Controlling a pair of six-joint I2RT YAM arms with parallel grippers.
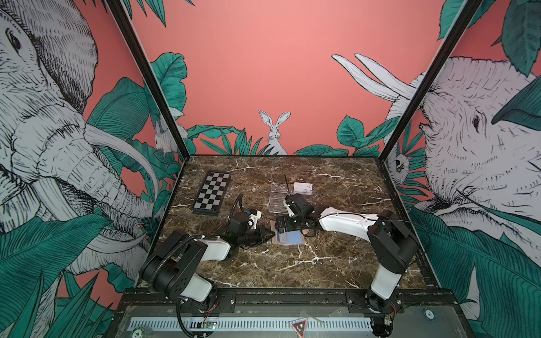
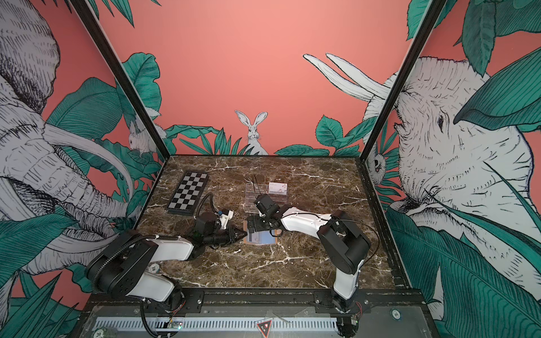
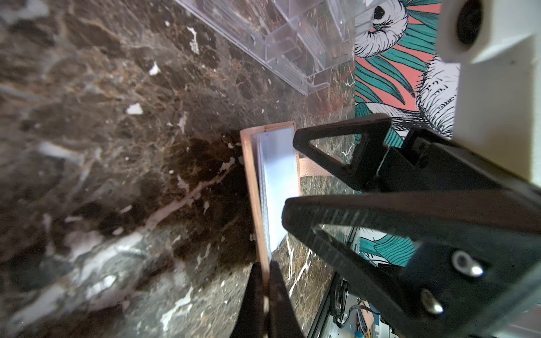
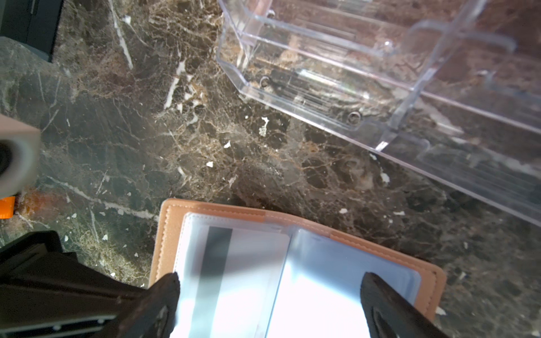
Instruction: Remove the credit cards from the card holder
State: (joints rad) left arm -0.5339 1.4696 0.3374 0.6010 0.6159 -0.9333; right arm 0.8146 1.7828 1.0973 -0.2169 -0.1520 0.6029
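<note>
Card holder (image 1: 303,240) (image 2: 275,240): tan, stitched edge, lying open and flat on the table's middle, clear sleeves up. The right wrist view shows the stitched border (image 4: 210,209). The left wrist view shows its left edge (image 3: 254,190) lifted slightly.
Credit cards: a whitish card with a dark stripe (image 4: 234,263) sits in the left sleeve, and a pale blue card (image 4: 336,263) (image 1: 294,237) in the right. Both are still sleeved. A third card, a white card with small marks (image 1: 303,187) (image 2: 278,187), stands upright, well apart, farther back.
</note>
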